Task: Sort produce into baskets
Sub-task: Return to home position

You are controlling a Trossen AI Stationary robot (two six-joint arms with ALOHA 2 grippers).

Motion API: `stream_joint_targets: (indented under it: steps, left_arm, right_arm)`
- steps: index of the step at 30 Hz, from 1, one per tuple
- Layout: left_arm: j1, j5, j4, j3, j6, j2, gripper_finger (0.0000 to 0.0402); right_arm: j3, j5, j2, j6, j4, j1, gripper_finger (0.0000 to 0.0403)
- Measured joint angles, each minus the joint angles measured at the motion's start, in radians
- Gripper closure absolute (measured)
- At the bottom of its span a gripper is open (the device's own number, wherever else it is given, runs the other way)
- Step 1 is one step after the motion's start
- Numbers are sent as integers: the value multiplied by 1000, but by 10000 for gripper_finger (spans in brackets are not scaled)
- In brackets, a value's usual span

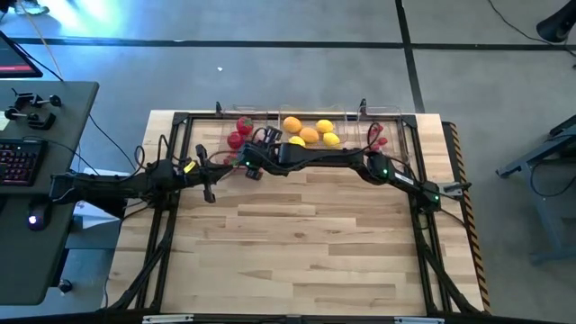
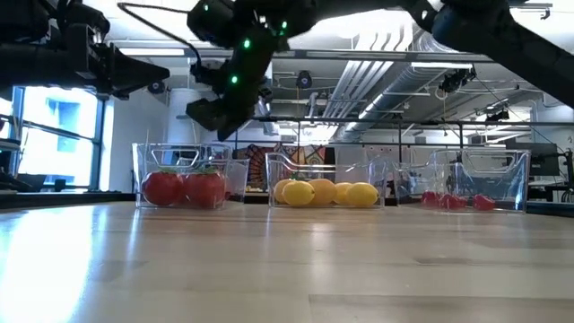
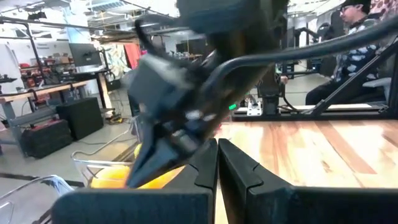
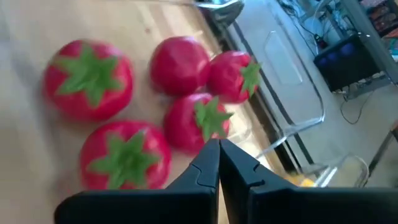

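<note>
Three clear bins stand in a row along the table's far edge. The left bin (image 1: 225,119) holds several red tomatoes (image 4: 90,74) with green tops. The middle bin (image 2: 327,170) holds yellow and orange citrus (image 1: 310,133). The right bin (image 2: 489,175) holds small red berries (image 1: 378,137). My right gripper (image 4: 217,158) is shut and empty, hanging above the tomatoes in the left bin; it also shows in the high view (image 1: 259,144). My left gripper (image 3: 217,163) is shut and empty, raised just left of it (image 1: 216,173).
The right arm (image 1: 360,162) stretches across the table in front of the middle and right bins. A dark frame (image 1: 175,180) runs along the table's sides. A desk with a keyboard (image 1: 18,160) stands to the left. A person (image 3: 360,37) sits beyond the table.
</note>
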Motion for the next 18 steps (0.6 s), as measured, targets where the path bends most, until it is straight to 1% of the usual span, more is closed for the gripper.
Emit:
stream_joint_targets:
  steps: [5, 8, 11, 13, 18]
  left_arm:
    - [0, 0, -3, 0, 0, 0, 401]
    - [0, 0, -2, 0, 0, 0, 401]
    - [0, 2, -2, 0, -7, 0, 401]
    - [0, 3, -2, 0, -7, 0, 401]
    - [0, 0, 1, 0, 0, 0, 401]
  right_arm:
    - [-3, 8, -47, 4, -88, 22, 403]
    - [-94, 7, -95, 7, -24, 19, 403]
    - [-303, -25, -184, 2, 147, 15, 403]
    - [-482, -63, -276, 6, 291, 16, 403]
    - [-929, -110, -534, 8, 688, 14, 403]
